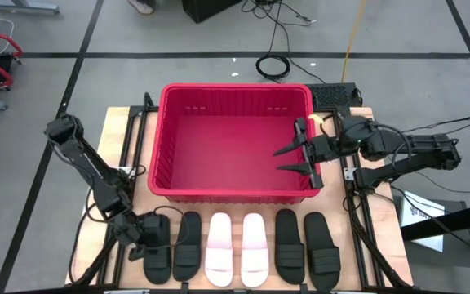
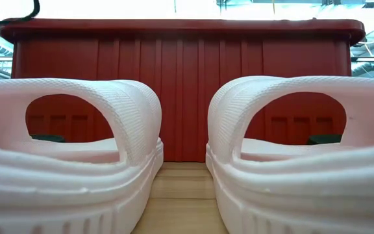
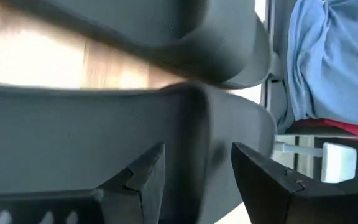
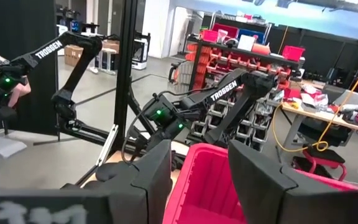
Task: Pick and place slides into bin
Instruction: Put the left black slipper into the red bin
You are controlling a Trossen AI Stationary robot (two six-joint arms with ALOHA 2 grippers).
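Here, in the high view, you have the red bin [image 1: 237, 143] in the middle of the frame on the wooden counter [image 1: 119, 139], and six slides in a row along the lower edge just below it: two black slides [image 1: 174, 247] at lower left, two white slides [image 1: 235, 249] in the centre, two more black ones [image 1: 307, 248] at lower right. Your left pincer [image 1: 152, 238] sits at the lower left, down on the leftmost black slide; in the left wrist view its fingers [image 3: 143, 177] stand apart with the dark strap of that slide between them, though you cannot tell whether they press on it. Your right pincer [image 1: 299, 159] hangs over the bin's right side, fingers part open and holding nothing. In the low view the white pair fills the foreground with the bin wall [image 2: 180, 97] behind.
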